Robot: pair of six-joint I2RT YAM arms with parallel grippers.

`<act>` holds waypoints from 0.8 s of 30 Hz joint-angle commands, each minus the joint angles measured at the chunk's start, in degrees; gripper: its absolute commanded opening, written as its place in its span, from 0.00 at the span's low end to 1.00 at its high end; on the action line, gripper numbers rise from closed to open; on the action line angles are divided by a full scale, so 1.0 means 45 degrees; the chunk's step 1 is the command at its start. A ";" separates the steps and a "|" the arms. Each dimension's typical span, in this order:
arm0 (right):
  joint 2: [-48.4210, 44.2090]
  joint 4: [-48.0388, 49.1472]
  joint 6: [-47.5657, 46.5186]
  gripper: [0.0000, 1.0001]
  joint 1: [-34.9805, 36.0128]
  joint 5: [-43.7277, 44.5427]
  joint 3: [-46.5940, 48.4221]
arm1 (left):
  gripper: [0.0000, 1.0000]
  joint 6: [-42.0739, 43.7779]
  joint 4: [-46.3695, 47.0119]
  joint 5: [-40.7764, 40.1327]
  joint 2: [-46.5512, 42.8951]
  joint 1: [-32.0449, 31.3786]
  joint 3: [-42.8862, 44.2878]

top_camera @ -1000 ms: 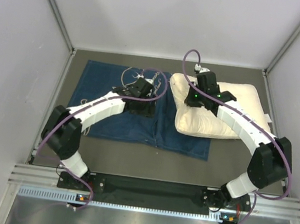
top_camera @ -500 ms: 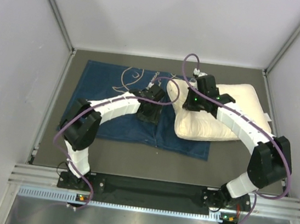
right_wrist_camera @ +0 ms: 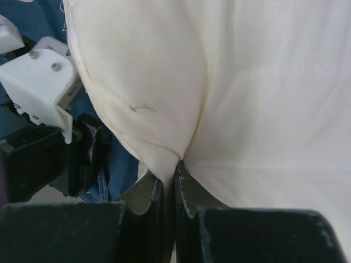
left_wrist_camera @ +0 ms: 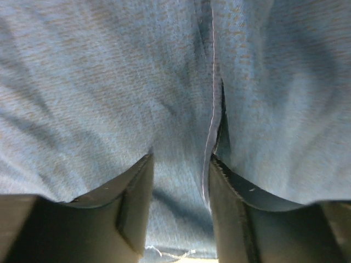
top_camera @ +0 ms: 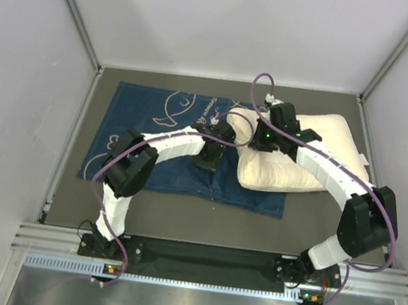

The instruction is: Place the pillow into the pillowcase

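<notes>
Right gripper (right_wrist_camera: 175,176) clenched on pillow (top_camera: 305,154) at its 9 o'clock edge, apparently for insertion; left gripper (left_wrist_camera: 181,167), jaws apart, straddles pillowcase (top_camera: 153,112) hem, apparently to open its mouth.

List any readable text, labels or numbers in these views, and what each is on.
No text here can be read.
pillowcase: white cursive writing beside the whale drawing, too small to read.
pillow: one faint dark mark, not legible as text.
Arms and frame: no readable labels or numbers.
</notes>
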 commanded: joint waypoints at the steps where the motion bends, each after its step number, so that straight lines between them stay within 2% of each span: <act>1: -0.0812 0.1159 0.0405 0.00 -0.0191 -0.0579 0.0049 | 0.48 0.0133 -0.0439 -0.0392 0.0340 -0.0100 0.0542; 3: -0.0851 0.1236 0.0502 0.00 -0.0249 -0.0559 -0.0068 | 0.41 0.0114 -0.0439 -0.0508 0.0438 -0.0101 0.0699; 4: -0.0890 0.1256 0.0542 0.00 -0.0249 -0.0598 -0.0127 | 0.32 0.0075 -0.0459 -0.0722 0.0419 -0.0120 0.0776; 5: -0.0929 0.1295 0.0619 0.00 -0.0288 -0.0617 -0.0166 | 0.28 -0.0003 -0.0459 -0.0956 0.0361 -0.0101 0.0758; 9: -0.1182 0.1860 0.0990 0.00 -0.0405 -0.0928 -0.0691 | 0.20 -0.0452 0.0165 -0.1387 -0.0632 -0.0042 0.0310; 14: -0.1300 0.2545 0.1967 0.00 -0.0367 -0.1418 -0.0831 | 0.06 -0.0765 0.0810 -0.1974 -0.1786 0.0016 -0.0335; 15: -0.1300 0.2584 0.2045 0.00 -0.0347 -0.1457 -0.0676 | 0.00 -0.0843 0.0907 -0.1993 -0.2039 0.0016 -0.0375; 24: -0.0774 0.2370 0.2924 0.00 -0.0210 -0.1379 0.0691 | 0.00 -0.1546 0.2157 -0.2170 -0.3992 0.0036 -0.1995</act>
